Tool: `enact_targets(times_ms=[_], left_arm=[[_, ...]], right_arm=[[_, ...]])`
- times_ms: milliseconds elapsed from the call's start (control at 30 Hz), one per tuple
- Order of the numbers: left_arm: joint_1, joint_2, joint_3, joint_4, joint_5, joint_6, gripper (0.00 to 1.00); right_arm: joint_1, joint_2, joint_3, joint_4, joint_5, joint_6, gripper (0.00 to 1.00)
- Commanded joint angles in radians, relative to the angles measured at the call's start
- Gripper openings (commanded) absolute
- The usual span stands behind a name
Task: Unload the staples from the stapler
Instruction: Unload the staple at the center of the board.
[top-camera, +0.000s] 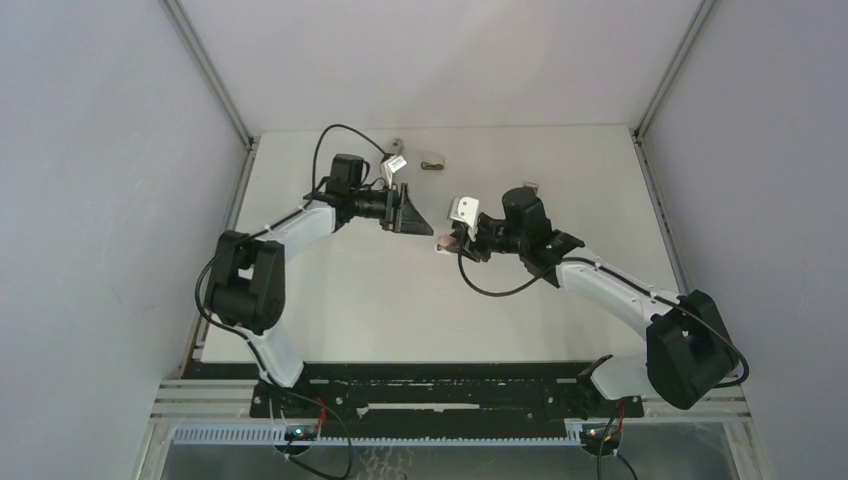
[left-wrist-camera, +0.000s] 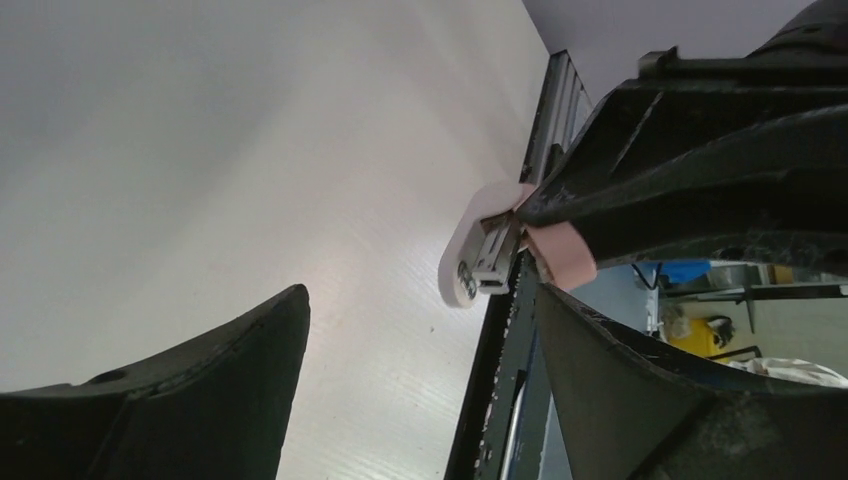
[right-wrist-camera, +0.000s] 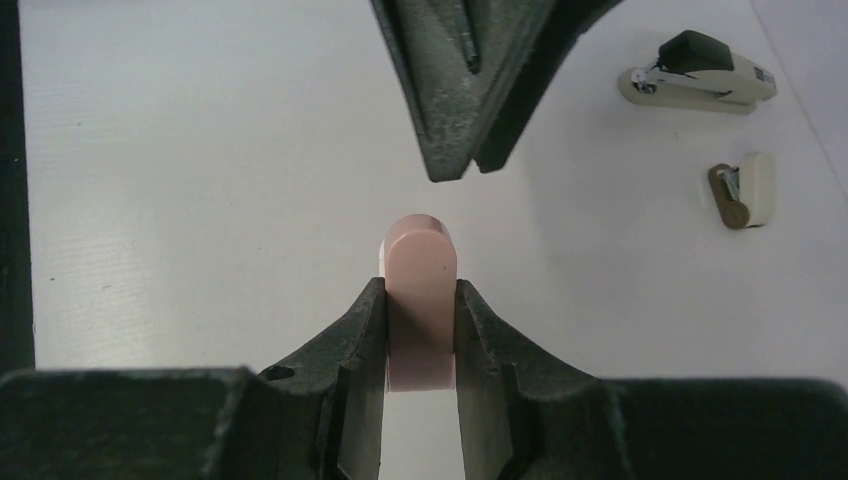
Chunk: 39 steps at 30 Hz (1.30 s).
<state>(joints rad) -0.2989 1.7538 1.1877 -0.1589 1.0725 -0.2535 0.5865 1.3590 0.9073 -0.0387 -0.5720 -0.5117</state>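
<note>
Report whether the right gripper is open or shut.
Shut: the right gripper clamps the pink piece, fingers against both its sides.

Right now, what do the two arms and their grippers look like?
The left arm and right arm have white links and bulky black joints. A loose black cable loops along each. The left gripper and right gripper have matte black, wedge-shaped fingers with a rough texture.
</note>
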Motion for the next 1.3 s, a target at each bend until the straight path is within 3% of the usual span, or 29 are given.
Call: enact_targets(times_ms=[0,133,733,1267], left_arm=[[-0.026,0.005,-0.007,0.208,0.077,-0.153,0.87],[-0.040,0.014,-0.028,0.277,0.084,-0.205,0.84],[-0.024,0.048,-0.060,0.269,0.112,-0.206,0.74],[-0.027,0.090,-0.054,0.284,0.143,-0.238,0.50]], right_arm=[[-0.009,-0.039,-0.052,0.208,-0.113,0.016,0.00],[-0.010,-0.035,-0.064,0.228,-0.153,0.034,0.00],[-0.065,-0.049,-0.096,0.281,-0.153,0.045,0.00],[-0.072,-0.043,-0.102,0.281,-0.142,0.020,0.00]])
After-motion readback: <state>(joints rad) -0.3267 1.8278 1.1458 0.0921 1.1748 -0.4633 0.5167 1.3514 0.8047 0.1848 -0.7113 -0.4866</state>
